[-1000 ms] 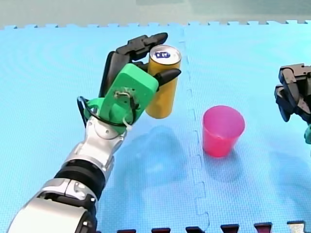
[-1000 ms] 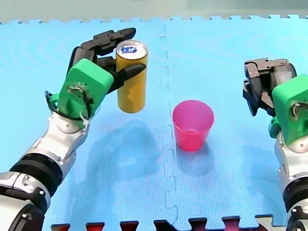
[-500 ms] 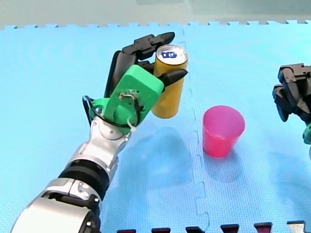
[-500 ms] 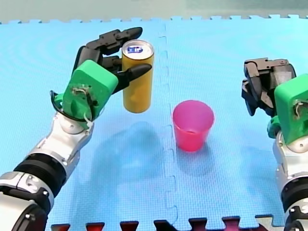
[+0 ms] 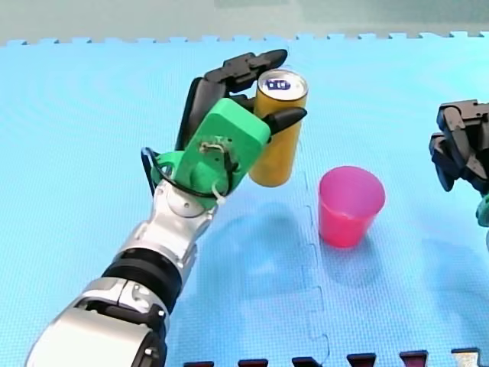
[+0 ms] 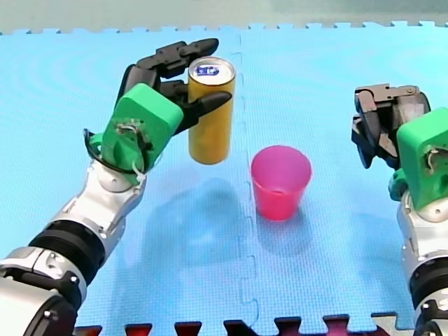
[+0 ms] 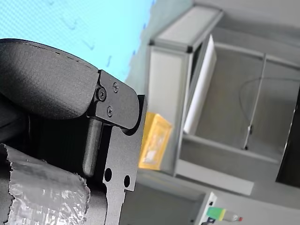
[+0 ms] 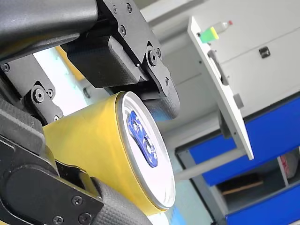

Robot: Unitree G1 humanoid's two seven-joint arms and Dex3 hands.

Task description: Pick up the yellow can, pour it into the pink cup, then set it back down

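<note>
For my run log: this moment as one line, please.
left hand: grips yellow can, upright, above blue mat | pink cup: upright on mat | right hand: open, right of cup

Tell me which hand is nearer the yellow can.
Left. The left hand grasps the yellow can around its upper part. The right hand, open, holds nothing and sits beyond the pink cup, on the side away from the can.

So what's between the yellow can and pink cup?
Only bare blue mat, in both head views. The left hand holds the yellow can raised beside the pink cup; the right hand hovers far right.
</note>
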